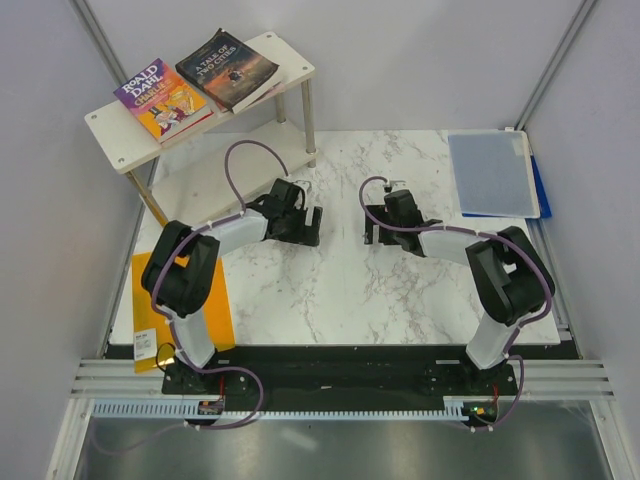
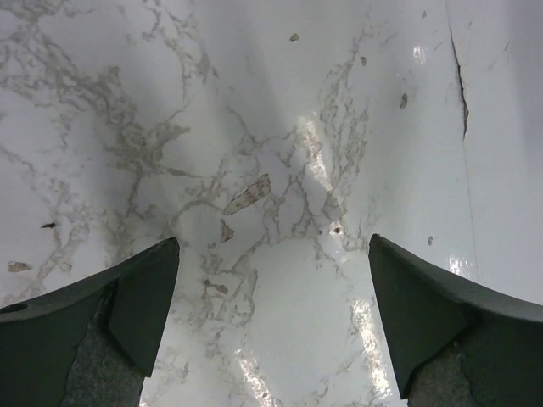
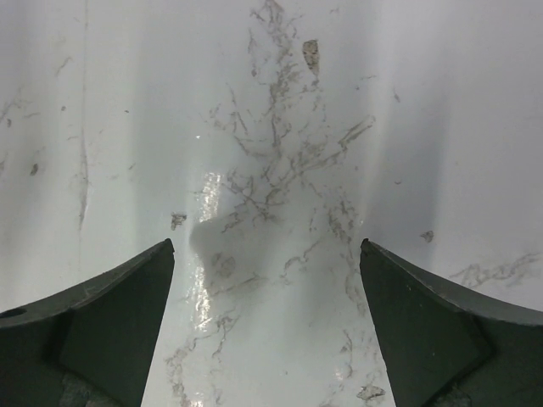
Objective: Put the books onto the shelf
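Two books, Roald Dahl point(image 1: 160, 97) and A Tale of Two Cities point(image 1: 227, 68), lie on the shelf point(image 1: 290, 62) at upper left, while left gripper point(image 1: 308, 225) and right gripper point(image 1: 372, 228) hover over the tabletop point(image 1: 340, 300), jaws wide and empty, apparently done.

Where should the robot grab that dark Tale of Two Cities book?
Probably by its near edge, coming from the table side. The dark book lies flat atop another book on the shelf, so that edge sits raised and exposed toward the arms.
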Available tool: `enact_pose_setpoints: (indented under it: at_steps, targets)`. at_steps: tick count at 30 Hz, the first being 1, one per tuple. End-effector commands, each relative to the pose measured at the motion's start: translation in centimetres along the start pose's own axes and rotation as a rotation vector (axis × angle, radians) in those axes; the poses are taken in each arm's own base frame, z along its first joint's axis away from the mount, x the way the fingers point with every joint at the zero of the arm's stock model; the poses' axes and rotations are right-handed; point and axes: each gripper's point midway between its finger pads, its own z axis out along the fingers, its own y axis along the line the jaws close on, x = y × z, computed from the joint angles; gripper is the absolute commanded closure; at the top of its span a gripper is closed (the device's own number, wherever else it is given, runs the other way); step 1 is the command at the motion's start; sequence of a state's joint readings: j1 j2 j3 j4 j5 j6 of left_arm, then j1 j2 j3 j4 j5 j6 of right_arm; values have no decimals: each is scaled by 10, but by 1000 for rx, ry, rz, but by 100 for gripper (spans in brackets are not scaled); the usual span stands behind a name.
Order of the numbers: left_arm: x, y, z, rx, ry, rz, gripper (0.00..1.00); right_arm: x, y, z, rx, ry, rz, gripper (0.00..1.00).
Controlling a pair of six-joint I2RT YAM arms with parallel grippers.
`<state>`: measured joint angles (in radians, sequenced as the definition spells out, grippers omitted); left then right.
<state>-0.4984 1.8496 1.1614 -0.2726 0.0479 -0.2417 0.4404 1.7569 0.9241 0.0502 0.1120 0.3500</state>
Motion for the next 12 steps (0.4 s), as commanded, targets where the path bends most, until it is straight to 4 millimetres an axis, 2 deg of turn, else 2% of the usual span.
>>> enact_pose_setpoints:
  at_steps: [1,6,12]
  targets:
    - [-24,-5,-22,91,-111,-51,0,-19,-17,-14,100,-33,-4,2]
    - [-27,3,-23,80,-123,-59,0,-34,-24,-24,142,-78,-5,2]
    - [-29,4,-16,111,-114,-80,0,-56,-26,-22,156,-114,11,2]
